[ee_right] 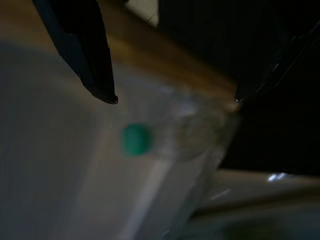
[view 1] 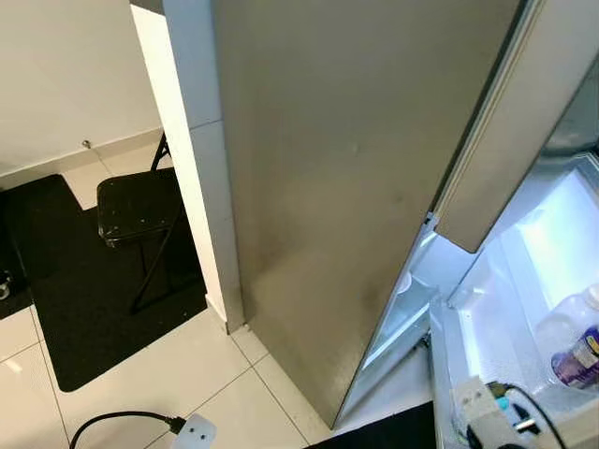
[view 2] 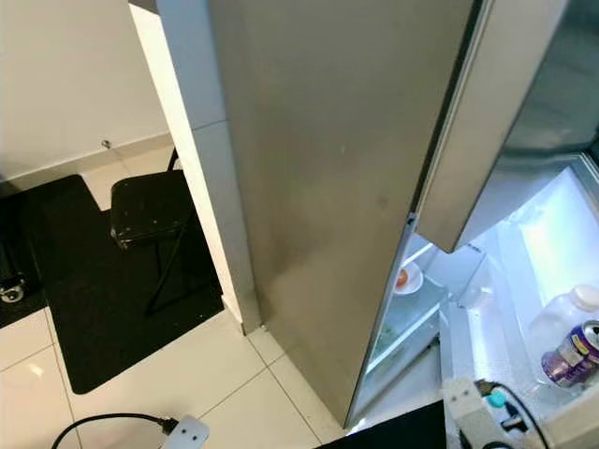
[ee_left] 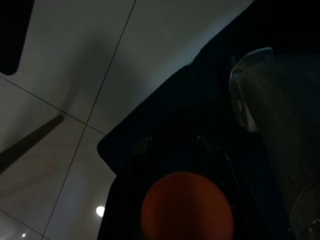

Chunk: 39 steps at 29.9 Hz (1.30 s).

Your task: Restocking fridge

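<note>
fridge (view 2: 337,187) is seen with its door swung wide, lit shelves holding a clear bottle (view 2: 562,323) and a can (view 2: 573,354). right gripper (ee_right: 172,100) fingers are spread apart near a green-capped bottle (ee_right: 165,145); it is judged light, slippery, best gripped mid-body. left gripper's fingers cannot be told.

1. The white tiled floor (view 1: 187,374) carries a black rectangular mat (view 1: 84,290) at the robot's left.
2. A black folding chair (view 1: 138,206) stands on that mat, next to the white wall edge.
3. A white block with a black cable (view 1: 192,432) is part of the robot's left arm, above the tiles.
4. The lit white fridge door shelf (view 2: 496,346) holds a clear plastic bottle (view 2: 562,323) and a purple drink can (view 2: 573,354), just beside each other.
</note>
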Available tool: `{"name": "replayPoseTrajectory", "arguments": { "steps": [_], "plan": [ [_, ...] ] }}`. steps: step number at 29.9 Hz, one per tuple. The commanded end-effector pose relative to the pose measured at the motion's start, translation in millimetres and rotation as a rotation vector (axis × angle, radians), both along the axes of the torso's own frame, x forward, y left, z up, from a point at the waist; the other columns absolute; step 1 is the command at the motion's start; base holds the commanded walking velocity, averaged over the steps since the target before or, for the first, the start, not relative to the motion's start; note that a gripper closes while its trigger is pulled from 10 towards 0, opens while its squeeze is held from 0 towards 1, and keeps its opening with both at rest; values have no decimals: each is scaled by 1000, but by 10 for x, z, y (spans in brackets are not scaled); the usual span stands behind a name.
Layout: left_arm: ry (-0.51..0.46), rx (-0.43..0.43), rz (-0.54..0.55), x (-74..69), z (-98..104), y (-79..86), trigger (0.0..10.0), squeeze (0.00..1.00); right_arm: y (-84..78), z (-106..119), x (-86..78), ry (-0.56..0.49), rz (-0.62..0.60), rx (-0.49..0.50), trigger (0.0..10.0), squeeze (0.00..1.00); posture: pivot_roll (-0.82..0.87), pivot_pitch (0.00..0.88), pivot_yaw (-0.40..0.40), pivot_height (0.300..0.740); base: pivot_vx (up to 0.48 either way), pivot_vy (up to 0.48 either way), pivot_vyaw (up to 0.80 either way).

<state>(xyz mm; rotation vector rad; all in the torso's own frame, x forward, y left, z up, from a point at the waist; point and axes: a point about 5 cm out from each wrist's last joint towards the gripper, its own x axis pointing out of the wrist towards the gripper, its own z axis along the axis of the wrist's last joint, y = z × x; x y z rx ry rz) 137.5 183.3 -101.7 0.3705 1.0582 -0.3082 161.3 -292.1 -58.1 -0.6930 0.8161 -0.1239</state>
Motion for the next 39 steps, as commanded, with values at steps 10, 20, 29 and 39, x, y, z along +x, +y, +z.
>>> {"name": "replayPoseTrajectory", "arguments": {
  "steps": [10, 20, 29, 39],
  "plan": [
    [57, -42, -45, -141, -61, -155, 10000, 0, 222, -42, 41, -22, 77, 154, 10000, 0, 7, 60, -40, 740, 0, 0, 0],
    [51, -40, -50, -119, -54, -154, 10000, 0, 266, 257, 549, -201, 138, 172, 0, 0, 9, 54, -40, 740, 0, 0, 0],
    [52, -43, -47, -126, -57, -163, 10000, 0, 144, 332, 612, -231, 77, 106, 0, 0, 10, 55, -41, 740, 0, 0, 0],
    [56, -43, -45, -138, -61, -168, 10000, 0, -184, 384, 511, -189, -43, -129, 10000, 0, 10, 55, -44, 740, 0, 0, 0]
  ]
}}
